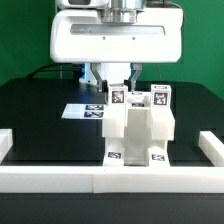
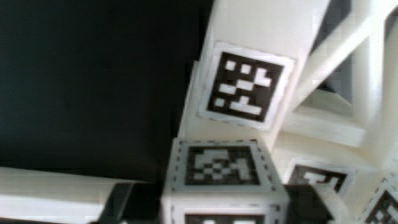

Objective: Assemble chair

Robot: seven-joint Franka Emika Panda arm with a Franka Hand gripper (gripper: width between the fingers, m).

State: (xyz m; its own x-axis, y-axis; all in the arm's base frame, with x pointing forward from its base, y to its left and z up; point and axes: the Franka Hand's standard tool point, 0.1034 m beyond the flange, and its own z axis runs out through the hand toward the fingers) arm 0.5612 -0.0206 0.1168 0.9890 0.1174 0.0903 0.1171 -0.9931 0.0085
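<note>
The chair (image 1: 140, 130), a white blocky assembly with black-and-white tags, stands at the table's middle near the front wall. Two tagged tops rise at its back. My gripper (image 1: 117, 86) comes straight down onto the one on the exterior view's left, a tagged post (image 1: 117, 97). In the wrist view this white tagged post (image 2: 221, 165) fills the space between the dark fingers (image 2: 135, 204), which sit against its two sides; the gripper (image 2: 222, 207) is shut on it. A slanted white chair piece with another tag (image 2: 246, 85) runs beyond it. The fingertips are mostly cut off by the frame edge.
The marker board (image 1: 84, 110) lies flat on the black table (image 1: 35, 105), on the exterior view's left of the chair. A long white border wall (image 1: 60, 178) runs along the front, with raised ends at both sides (image 1: 211, 145). The arm's large white housing (image 1: 115, 40) hangs above.
</note>
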